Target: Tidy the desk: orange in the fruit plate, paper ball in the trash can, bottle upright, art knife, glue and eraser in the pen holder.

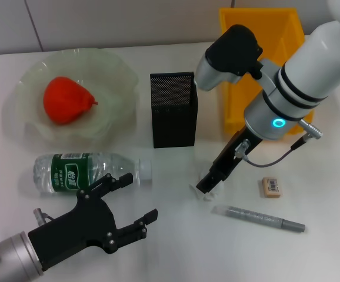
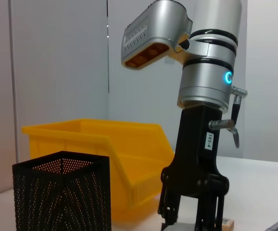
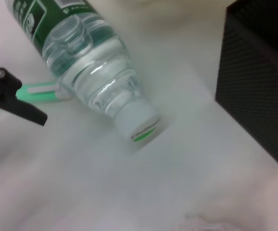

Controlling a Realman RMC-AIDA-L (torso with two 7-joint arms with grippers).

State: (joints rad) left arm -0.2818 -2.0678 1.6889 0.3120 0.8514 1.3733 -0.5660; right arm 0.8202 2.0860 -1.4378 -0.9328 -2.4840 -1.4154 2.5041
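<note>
1. The water bottle [image 1: 87, 171] lies on its side on the white worktop [image 1: 176, 247], its white cap [image 1: 146, 170] toward the robot's right, its green label toward the left; it sits just in front of the fruit plate [image 1: 120, 82].
2. The fruit plate, pale green and wavy-rimmed, holds a red-orange fruit [image 1: 67, 100] near its middle.
3. The black mesh pen holder [image 1: 173, 108] stands upright to the right of the plate and behind the bottle's cap end.
4. The left gripper [image 1: 137, 202] hovers low just in front of the bottle, its black fingers [image 1: 113, 182] spread apart and grasping nothing; one fingertip reaches close to the bottle near the cap.
5. The right gripper [image 1: 208, 185] points down at the worktop in front of the pen holder, its fingers set around a small pale, partly clear object [image 1: 202, 191]. In the left wrist view a grey block sits between the finger ends [image 2: 192, 226], but whether they press on it I cannot tell.
6. An eraser [image 1: 272, 187] lies on the worktop to the right of that gripper, apart from it.
7. A grey pen-like tool [image 1: 258, 218], probably the art knife, lies in front of both, angled across the worktop.
8. A yellow bin [image 1: 258, 41] stands behind the right arm, beside the pen holder.
</note>
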